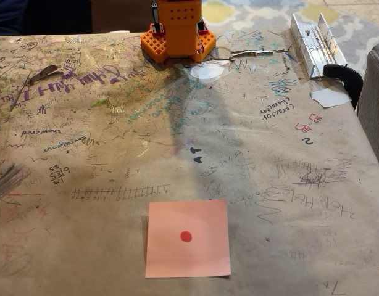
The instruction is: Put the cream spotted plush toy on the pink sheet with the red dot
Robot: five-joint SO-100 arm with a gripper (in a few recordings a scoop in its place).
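The pink sheet with the red dot (188,238) lies flat at six o'clock on the scribbled desk (288,203); the arm's orange base (177,31) stands at twelve; hand's state cannot be told.

sheet with dot (188,238) on table (288,246) near front edge, arm base (177,31) behind at far edge

Home room, scribbled paper-covered table (84,154), patterned rug (263,15), grey sofa arm (376,98)
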